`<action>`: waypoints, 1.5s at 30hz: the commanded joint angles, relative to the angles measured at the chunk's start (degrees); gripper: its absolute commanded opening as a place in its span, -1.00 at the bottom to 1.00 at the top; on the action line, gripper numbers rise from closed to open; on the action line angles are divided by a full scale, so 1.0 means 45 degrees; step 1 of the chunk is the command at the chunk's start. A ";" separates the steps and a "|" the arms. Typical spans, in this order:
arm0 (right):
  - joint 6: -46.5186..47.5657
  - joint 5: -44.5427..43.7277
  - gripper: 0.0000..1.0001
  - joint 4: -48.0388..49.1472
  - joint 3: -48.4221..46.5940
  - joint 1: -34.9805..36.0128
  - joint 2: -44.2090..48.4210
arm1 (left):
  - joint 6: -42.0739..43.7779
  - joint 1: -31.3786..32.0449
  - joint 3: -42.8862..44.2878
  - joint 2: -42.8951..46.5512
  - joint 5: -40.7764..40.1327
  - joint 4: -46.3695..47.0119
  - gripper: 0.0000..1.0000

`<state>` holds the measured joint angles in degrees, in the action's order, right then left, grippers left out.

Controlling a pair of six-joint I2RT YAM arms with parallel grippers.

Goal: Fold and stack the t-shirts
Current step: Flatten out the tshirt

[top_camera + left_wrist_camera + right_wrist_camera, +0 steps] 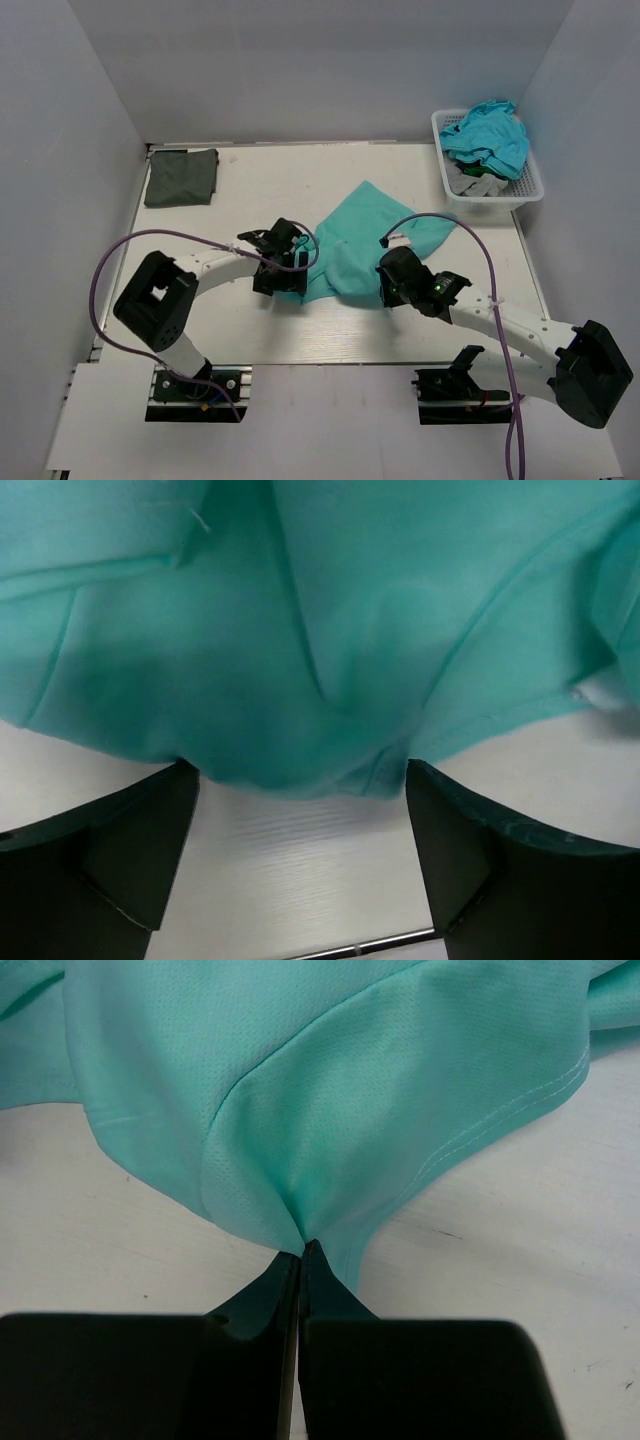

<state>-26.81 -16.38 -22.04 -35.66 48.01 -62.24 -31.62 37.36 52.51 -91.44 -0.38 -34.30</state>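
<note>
Top external view: two arms reach up from the bottom edge over a white table [420,335]. In the middle of the frame lies a teal shirt [365,235], rumpled and partly spread, running from lower left to upper right. The left gripper [288,280] sits at the shirt's lower left edge, and the right gripper [388,288] at its lower right edge. Further up, in the table's upper left corner, a dark shirt [181,177] lies folded flat, well apart from the teal one. In the upper right, a white basket [497,198] holds a heaped turquoise shirt [490,135] with a grey shirt [475,183] below it.

Left wrist view: two black fingers [140,850] stand wide apart at the lower left and lower right of the frame, released, with bare table between them. The teal shirt fills the upper half. Its folded edge lies just at the fingertips, and nothing is clamped.

Right wrist view: the two fingers [265,1295] are pressed together at bottom centre, grasping a small pinch of the teal shirt at their tips. The cloth fans upward from that pinch in creases, with a stitched hem running toward the upper right and bare table on both sides.
</note>
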 commanded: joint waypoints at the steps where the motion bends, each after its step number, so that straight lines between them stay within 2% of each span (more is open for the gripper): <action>1: 0.0000 0.0105 -1.00 0.0386 0.0033 -0.0024 0.0061 | 0.0444 0.0037 0.0343 -0.0810 -0.0226 0.0670 0.83; 3: -0.0077 0.0086 -1.00 0.0290 0.0053 -0.0024 0.0041 | 0.0444 0.0037 0.0343 -0.1046 -0.0228 0.0846 0.72; 4: -0.0078 0.0008 -1.00 0.0231 0.0015 -0.0024 0.0022 | 0.0444 0.0037 0.0459 -0.1048 -0.0073 0.0846 0.47; 7: -0.0136 -0.0167 -1.00 0.0152 -0.0005 0.0015 0.0081 | 0.0444 0.0037 0.0324 -0.1223 0.0394 0.1001 0.07; 8: -0.0175 -0.0207 -1.00 0.0094 -0.0025 -0.0024 0.0081 | 0.0444 0.0037 0.0207 -0.1223 0.0397 0.1002 -0.43; 10: -0.0214 -0.0304 -1.00 0.0036 -0.0122 -0.0024 0.0100 | 0.0152 0.0037 0.0206 -0.0795 0.0515 0.0770 -0.98; 15: -0.0137 -0.0558 -1.00 -0.0607 -0.1075 -0.0024 0.0528 | 0.0151 0.0037 0.0926 0.0785 0.0106 -0.0285 -1.00; 19: 0.0175 -0.1357 -1.00 -0.1836 -0.2386 -0.0024 0.1501 | 0.0151 0.0037 0.2758 0.2406 -0.0032 -0.1301 -1.00; 26: 0.1874 -0.2765 -1.00 -0.2348 -0.5452 -0.0024 0.2931 | 0.0502 0.0037 0.5690 0.4654 -0.0440 -0.1750 -1.00; 28: 0.2361 -0.3348 -1.00 -0.2076 -0.6269 -0.0024 0.3224 | 0.0502 0.0037 0.6858 0.5063 -0.1744 -0.2004 -1.00; 33: 0.3631 -0.4347 -1.00 -0.0207 -0.7016 -0.0043 0.4045 | 0.0639 -0.0100 0.8192 0.5806 -0.2901 -0.1499 -1.00; 36: 0.5015 -0.4114 -1.00 0.0405 -0.8106 -0.0024 0.4046 | 0.0872 -0.0100 0.9536 0.5808 -0.3020 -0.1382 -1.00; 45: 0.6503 -0.3041 -1.00 0.0739 -1.1173 0.0015 0.3089 | 0.1538 -0.0100 1.2352 0.6197 -0.3898 -0.1322 -1.00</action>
<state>-2.15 -31.64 -22.28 -81.21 48.01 -47.79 -26.33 37.15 104.18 -65.87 -14.68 -40.86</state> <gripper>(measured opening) 0.011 0.029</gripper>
